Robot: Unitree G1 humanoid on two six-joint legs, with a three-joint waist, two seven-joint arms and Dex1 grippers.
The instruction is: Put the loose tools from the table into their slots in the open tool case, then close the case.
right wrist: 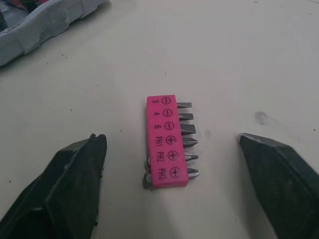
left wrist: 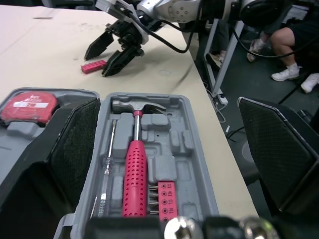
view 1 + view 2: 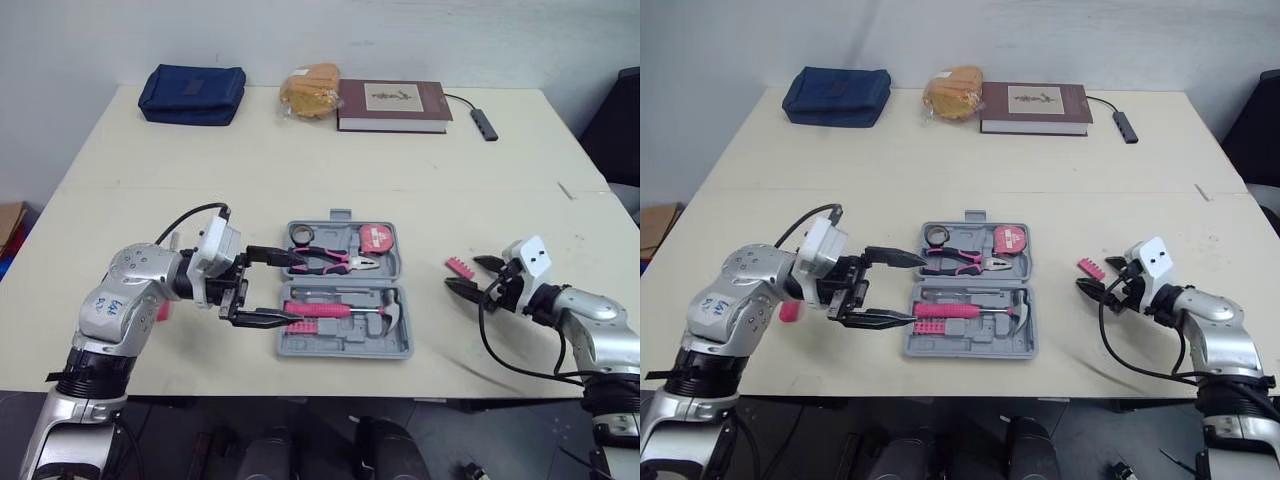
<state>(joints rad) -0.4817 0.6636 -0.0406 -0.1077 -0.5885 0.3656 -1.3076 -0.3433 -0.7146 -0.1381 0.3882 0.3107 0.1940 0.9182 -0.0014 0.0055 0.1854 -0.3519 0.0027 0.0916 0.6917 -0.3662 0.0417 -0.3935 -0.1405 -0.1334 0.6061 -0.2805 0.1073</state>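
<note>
My left tool (image 3: 292, 290) hangs wide open over the left side of the case, gripping nothing. On the table (image 3: 300, 160) the grey tool case (image 3: 345, 350) lies open, holding the pink-handled hammer (image 3: 330, 310), pliers (image 3: 330, 262) and red tape measure (image 3: 377, 239). Right of it, my right tool (image 3: 462, 272) stands open, empty, with the loose pink bit strip (image 1: 167, 142) lying between its fingers, untouched.
</note>
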